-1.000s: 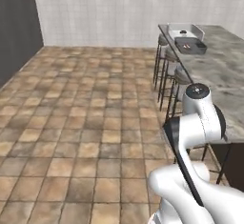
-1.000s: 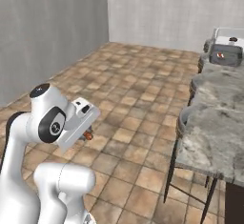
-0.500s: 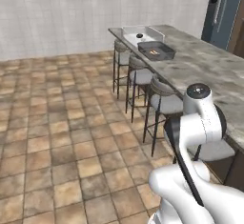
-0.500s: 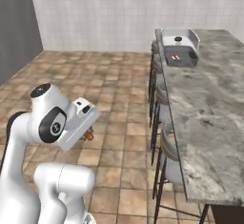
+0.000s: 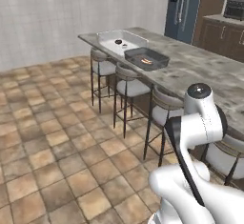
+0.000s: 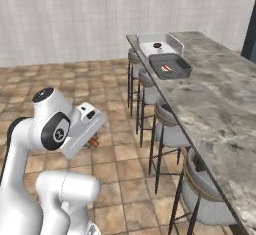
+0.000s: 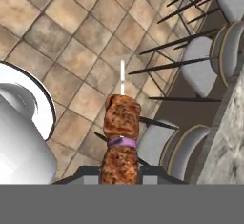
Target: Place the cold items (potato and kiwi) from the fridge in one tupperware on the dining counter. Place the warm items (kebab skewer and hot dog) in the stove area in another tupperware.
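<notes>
The long marble dining counter [image 5: 200, 66] ran along the right, a row of grey stools [image 5: 128, 87] tucked beneath its edge over the brown tiled floor [image 5: 43, 137]. At its far end sat a white tupperware [image 6: 159, 43] and, just beside it, a dark grey tupperware [image 6: 170, 65] with a reddish item inside. The gripper [image 7: 121, 170] was clenched on the kebab skewer [image 7: 121, 137], held above the tiles near the stools, its white stick pointing away from the hand
</notes>
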Available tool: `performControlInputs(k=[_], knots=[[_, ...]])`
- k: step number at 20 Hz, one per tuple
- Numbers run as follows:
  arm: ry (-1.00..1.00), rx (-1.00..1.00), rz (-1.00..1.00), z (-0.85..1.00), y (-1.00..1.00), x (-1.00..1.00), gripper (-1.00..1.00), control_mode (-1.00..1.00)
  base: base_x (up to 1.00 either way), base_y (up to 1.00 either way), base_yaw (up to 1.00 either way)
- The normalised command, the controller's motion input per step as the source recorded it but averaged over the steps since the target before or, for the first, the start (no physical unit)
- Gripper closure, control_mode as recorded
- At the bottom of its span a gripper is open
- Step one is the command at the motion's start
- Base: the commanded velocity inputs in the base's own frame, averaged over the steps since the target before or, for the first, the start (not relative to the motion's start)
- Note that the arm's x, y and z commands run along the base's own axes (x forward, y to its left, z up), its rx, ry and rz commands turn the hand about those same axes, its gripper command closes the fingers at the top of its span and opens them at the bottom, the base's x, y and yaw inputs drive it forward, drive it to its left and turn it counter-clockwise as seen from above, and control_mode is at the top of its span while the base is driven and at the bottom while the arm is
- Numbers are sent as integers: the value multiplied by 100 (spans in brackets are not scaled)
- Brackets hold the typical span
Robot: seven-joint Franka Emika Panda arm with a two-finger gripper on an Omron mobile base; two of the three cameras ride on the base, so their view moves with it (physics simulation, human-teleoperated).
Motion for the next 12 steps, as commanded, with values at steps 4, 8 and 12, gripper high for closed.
performControlInputs(k=[4,8,12], knots=[[0,0,0,0,0,0,100,100,100,85,-52],[0,0,0,0,0,0,100,100,100,82,-54],[0,0,0,0,0,0,100,100,100,89,-55]])
